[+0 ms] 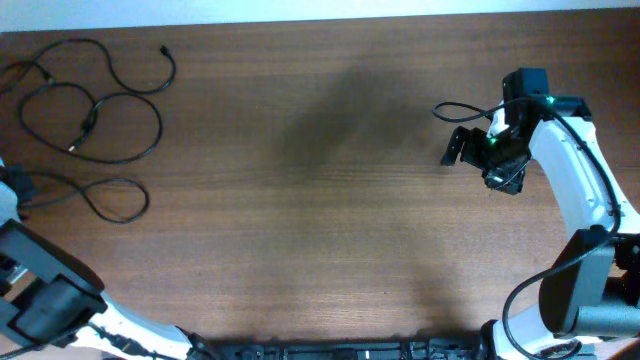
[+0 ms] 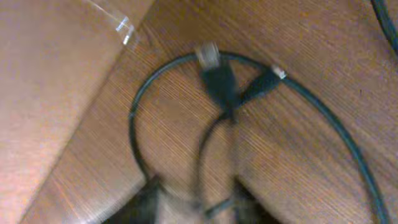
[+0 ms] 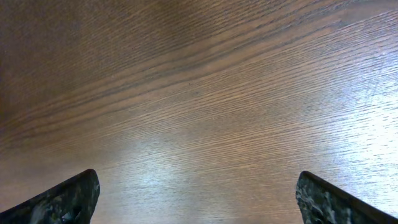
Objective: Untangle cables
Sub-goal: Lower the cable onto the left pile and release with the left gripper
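- I find the cables (image 1: 86,122) in loose loops at ten o'clock on the table (image 1: 330,220).
- Right gripper (image 3: 199,199), three o'clock: fingers wide apart.
- Left gripper (image 2: 199,202) blurred; fingers partly open; whether they are opening or closing, I cannot tell.

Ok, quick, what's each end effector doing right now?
Left end effector: partly open, blurred over the cables; whether it is opening or closing cannot be told.
Right end effector: open, holding nothing.

thin black cables (image 1: 86,122), loose overlapping loops, far left, plugs visible
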Available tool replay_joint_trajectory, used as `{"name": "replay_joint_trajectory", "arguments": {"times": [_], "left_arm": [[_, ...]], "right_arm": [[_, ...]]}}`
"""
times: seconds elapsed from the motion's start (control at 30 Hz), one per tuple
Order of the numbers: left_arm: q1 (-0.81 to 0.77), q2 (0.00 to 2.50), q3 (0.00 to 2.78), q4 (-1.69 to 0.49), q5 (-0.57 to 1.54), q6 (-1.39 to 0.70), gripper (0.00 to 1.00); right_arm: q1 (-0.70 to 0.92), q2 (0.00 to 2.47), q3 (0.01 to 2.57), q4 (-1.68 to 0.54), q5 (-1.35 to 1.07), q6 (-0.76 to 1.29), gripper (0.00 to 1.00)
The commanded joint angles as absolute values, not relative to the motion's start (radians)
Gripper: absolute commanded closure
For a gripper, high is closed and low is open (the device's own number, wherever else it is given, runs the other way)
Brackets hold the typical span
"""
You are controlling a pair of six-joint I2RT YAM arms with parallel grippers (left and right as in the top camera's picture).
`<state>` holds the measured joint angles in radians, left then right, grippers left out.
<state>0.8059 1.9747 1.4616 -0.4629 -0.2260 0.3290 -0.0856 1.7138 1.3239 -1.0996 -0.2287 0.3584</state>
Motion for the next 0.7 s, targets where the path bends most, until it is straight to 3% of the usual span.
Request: {"name": "replay_joint_trajectory", "arguments": {"times": [0.0,0.03,0.17,0.3,0.4,0.47,0.6,0.67], "left_arm": [[0.813,1.984,1.457,-0.465,-0.213,0.331,0.37],[0.812,1.984,1.457,-0.464,-0.213,0.331,0.29],[0.812,1.972,1.457,-0.465,-0.15,0.328,0.3],[0.812,1.921,1.459,-0.453,0.164,0.327,0.31],[0.812,1.885,1.46,-0.414,0.514,0.326,0.34],[0.812,1.879,1.46,-0.396,0.627,0.269,0.33],[0.798,1.879,1.459,-0.434,0.658,0.12,0.33],[0.781,1.879,1.459,-0.449,0.896,0.098,0.29]], "right_arm": [[-0.086,1.703,1.328,-1.102,-0.224,0.348,0.02],[-0.086,1.703,1.328,-1.102,-0.224,0.348,0.02],[-0.086,1.703,1.328,-1.102,-0.224,0.348,0.02],[-0.086,1.703,1.328,-1.102,-0.224,0.348,0.02],[-0.086,1.703,1.328,-1.102,-0.224,0.348,0.02],[-0.086,1.703,1.328,-1.102,-0.224,0.348,0.02],[-0.086,1.703,1.328,-1.102,-0.224,0.348,0.02],[-0.086,1.703,1.328,-1.102,-0.224,0.348,0.02]]}}
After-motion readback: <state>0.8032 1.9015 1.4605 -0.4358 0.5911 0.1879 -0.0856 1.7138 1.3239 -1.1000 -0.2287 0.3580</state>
